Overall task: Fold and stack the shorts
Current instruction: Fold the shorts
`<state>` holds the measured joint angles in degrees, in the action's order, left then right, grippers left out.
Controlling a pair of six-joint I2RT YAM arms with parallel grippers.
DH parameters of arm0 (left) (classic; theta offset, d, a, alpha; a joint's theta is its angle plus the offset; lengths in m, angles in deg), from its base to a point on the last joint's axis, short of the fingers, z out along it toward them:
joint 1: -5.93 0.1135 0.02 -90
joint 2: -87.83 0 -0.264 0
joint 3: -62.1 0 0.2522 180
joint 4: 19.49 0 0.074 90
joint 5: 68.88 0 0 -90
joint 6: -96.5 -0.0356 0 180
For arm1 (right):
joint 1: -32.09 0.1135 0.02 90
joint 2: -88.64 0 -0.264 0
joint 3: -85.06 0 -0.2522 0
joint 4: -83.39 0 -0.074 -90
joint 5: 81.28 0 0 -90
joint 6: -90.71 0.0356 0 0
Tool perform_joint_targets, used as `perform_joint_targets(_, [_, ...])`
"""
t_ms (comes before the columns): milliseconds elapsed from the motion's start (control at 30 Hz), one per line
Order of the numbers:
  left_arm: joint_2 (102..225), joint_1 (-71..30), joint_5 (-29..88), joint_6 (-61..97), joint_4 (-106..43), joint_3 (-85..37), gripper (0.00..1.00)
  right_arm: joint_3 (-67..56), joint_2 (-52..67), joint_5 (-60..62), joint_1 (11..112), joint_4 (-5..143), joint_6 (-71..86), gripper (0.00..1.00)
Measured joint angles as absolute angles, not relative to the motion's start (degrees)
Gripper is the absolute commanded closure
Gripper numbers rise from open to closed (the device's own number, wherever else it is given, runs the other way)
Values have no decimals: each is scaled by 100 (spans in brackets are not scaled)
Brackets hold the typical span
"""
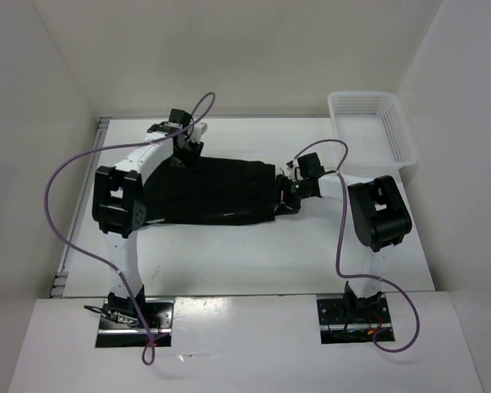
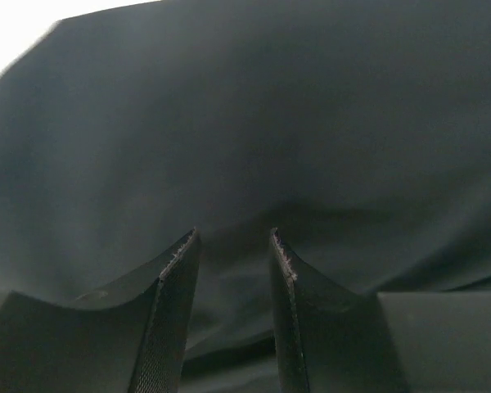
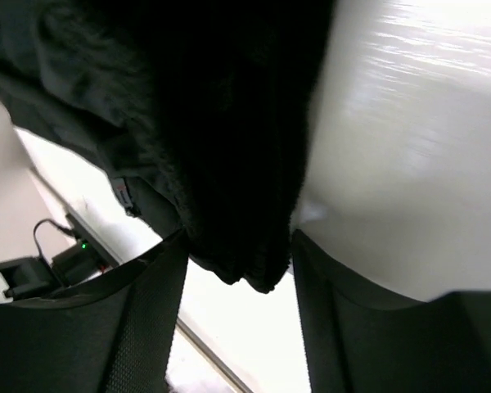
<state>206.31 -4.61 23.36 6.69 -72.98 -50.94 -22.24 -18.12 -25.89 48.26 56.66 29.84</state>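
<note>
The black shorts [image 1: 217, 190] lie spread flat across the middle of the table. My left gripper [image 1: 186, 152] is over their far part. In the left wrist view its jaws [image 2: 233, 239] stand a narrow gap apart, with the black fabric [image 2: 311, 123] beyond them and nothing pinched between them. My right gripper [image 1: 283, 195] is at the shorts' right edge. In the right wrist view [image 3: 239, 246] a thick bunch of the black fabric [image 3: 221, 123] fills the gap between its fingertips, with white table beneath.
A white mesh basket [image 1: 371, 129] stands at the far right corner of the table. White walls enclose the table at the back and sides. Purple cables loop off both arms.
</note>
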Motion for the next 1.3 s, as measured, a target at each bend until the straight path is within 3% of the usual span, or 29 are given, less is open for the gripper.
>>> perform_joint_targets(167, [20867,-1182,2587,671,-7197,-5107,53,-2344,-1809,-2928,4837,5869,2933,31])
perform_joint_targets(300, [20880,-1617,2747,669,-6983,-4887,53,-2392,-1809,-3126,4904,5930,2907,31])
perform_joint_targets(367, [20911,-1672,2810,669,-6889,-4710,53,-2392,-1812,-3133,4992,5948,2894,37])
perform_joint_targets(433, [21007,-1659,2856,671,-6819,-4578,53,-2394,-1866,-3124,5079,5972,2914,45])
perform_joint_targets(467, [21064,-1659,2876,671,-6780,-4535,53,-2394,-1901,-3126,5121,5998,2931,56])
perform_joint_targets(533, [21096,-1648,2963,675,-6697,-4522,53,-2394,-2015,-3098,5208,6050,2973,70])
perform_joint_targets(567, [21105,-1655,2989,671,-6662,-4522,53,-2394,-2072,-3113,5239,6083,2999,85])
perform_joint_targets(633, [21105,-1661,3053,666,-6625,-4515,53,-2392,-2157,-3126,5289,6144,3113,99])
perform_joint_targets(900, [21112,-1674,3120,671,-6618,-4557,52,-2383,-2102,-3028,5315,6131,3065,100])
perform_joint_targets(1033, [21147,-1720,2915,673,-6675,-4720,47,-2324,-1888,-2820,5164,5875,2675,100])
perform_joint_targets(1300, [21168,-1742,2430,671,-6732,-5350,40,-1983,-1335,-2232,3650,4724,1102,100])
